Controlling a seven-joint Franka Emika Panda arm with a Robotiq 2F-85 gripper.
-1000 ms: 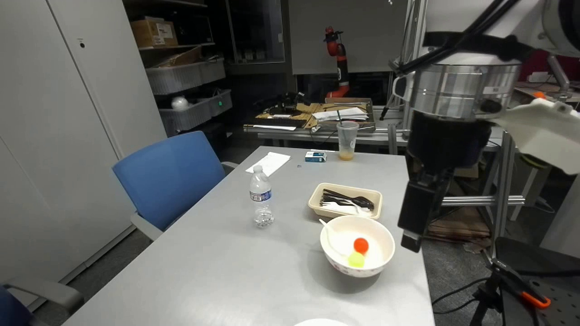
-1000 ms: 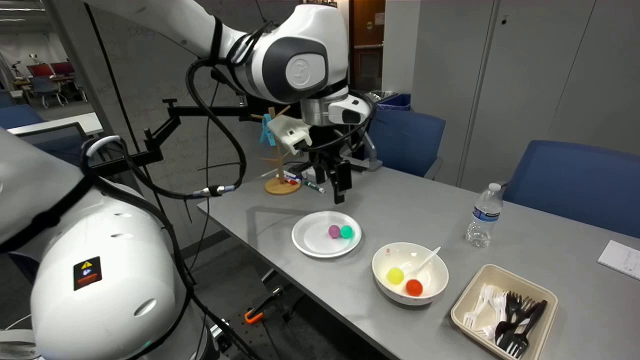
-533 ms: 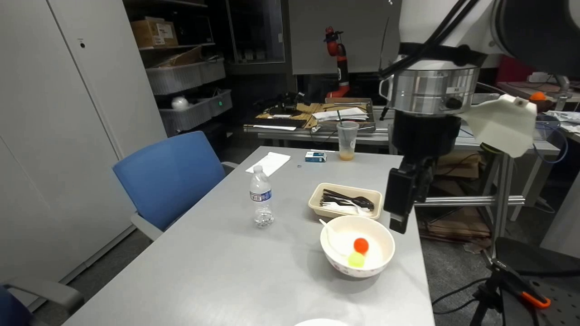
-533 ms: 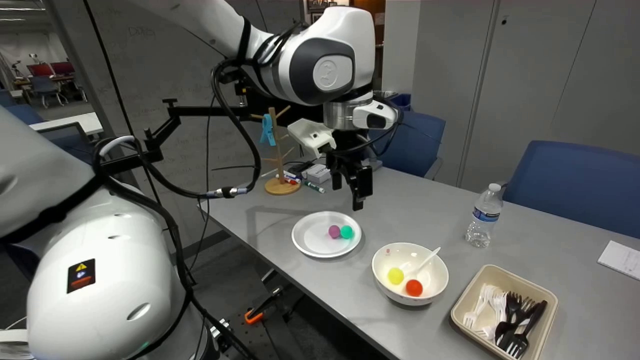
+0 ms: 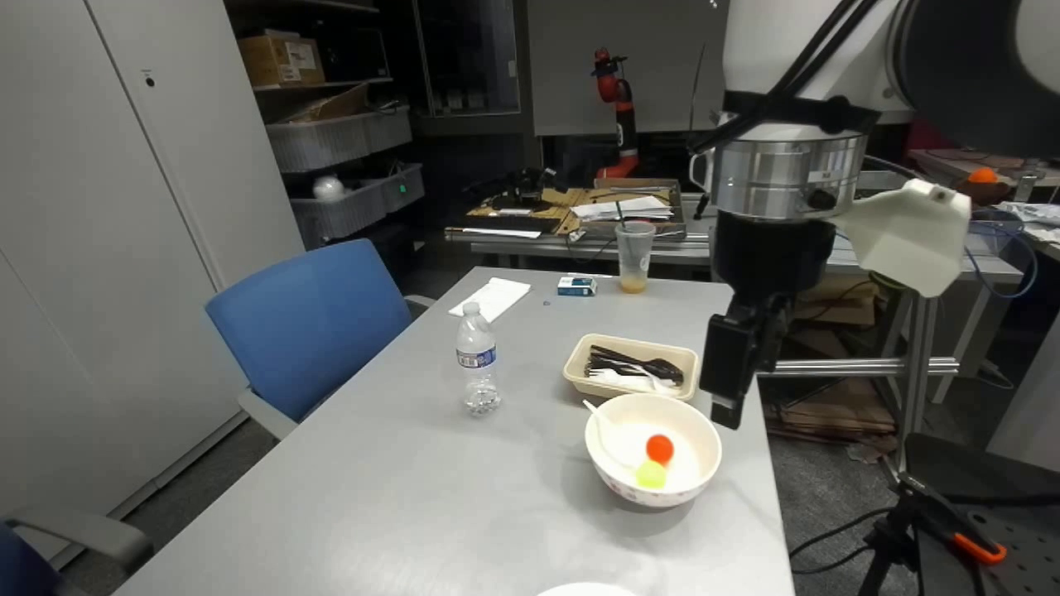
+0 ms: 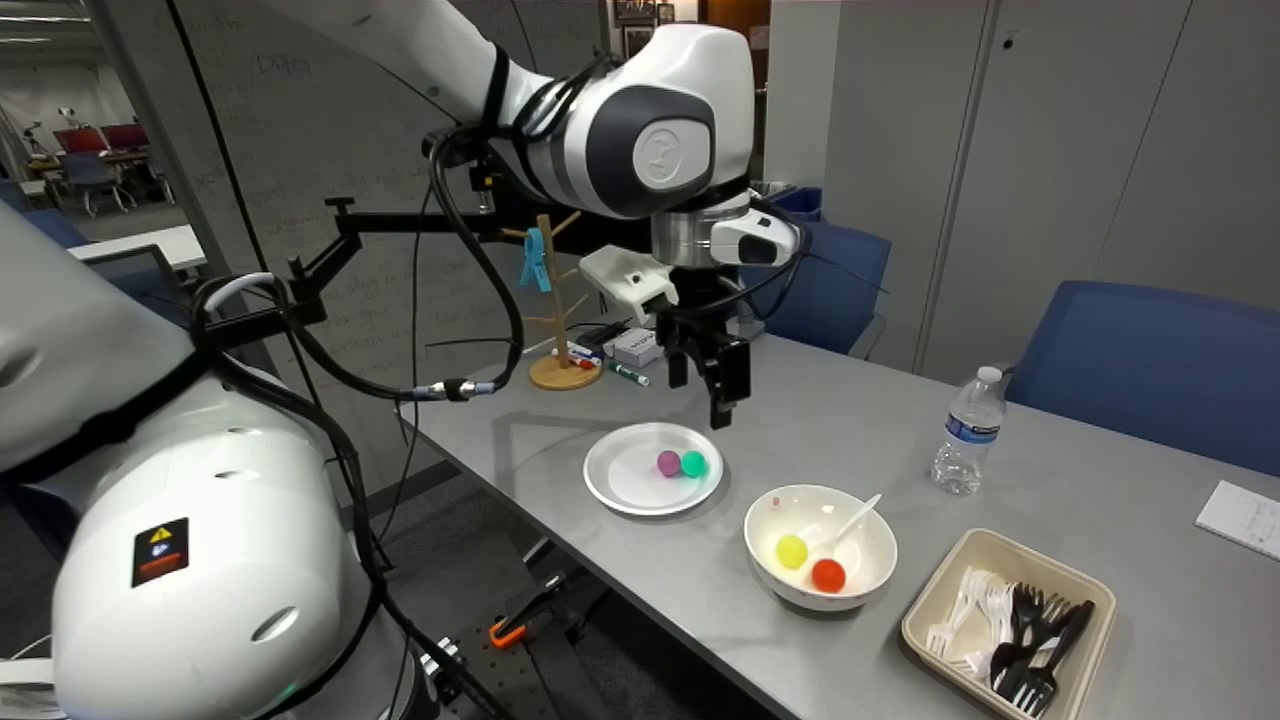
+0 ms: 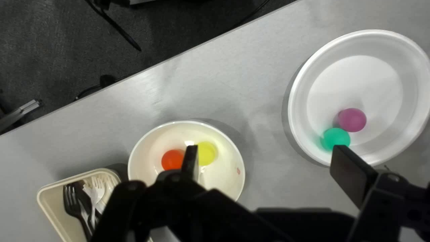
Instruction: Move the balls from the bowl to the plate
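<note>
red ball (image 6: pixel 828 576) and yellow ball (image 6: pixel 791 551) sit side by side down in the bowl (image 6: pixel 870 560), a slim gap between them. a white utensil (image 6: pixel 856 518) leans in there too, its handle poking out past the rim. near the bowl, but apart from it, i see the plate (image 6: pixel 625 470), where a purple ball (image 6: pixel 668 463) and a green ball (image 6: pixel 693 464) lie close together; i can't tell whether they touch.

the end effector (image 7: pixel 266 153) hangs in the air over the grey bench (image 6: pixel 850 440), fingers spread wide and nothing gripped. by the wrist view, one finger hides part of the bowl and the other's tip crosses the plate's edge.

on the bowl's far side from the plate, a tan tray (image 6: pixel 1000 556) holds black and white cutlery (image 6: pixel 1040 645). a bottle (image 6: pixel 967 430) stands upright, well apart from the plate, with a blue chair (image 6: pixel 1150 370) beyond.
</note>
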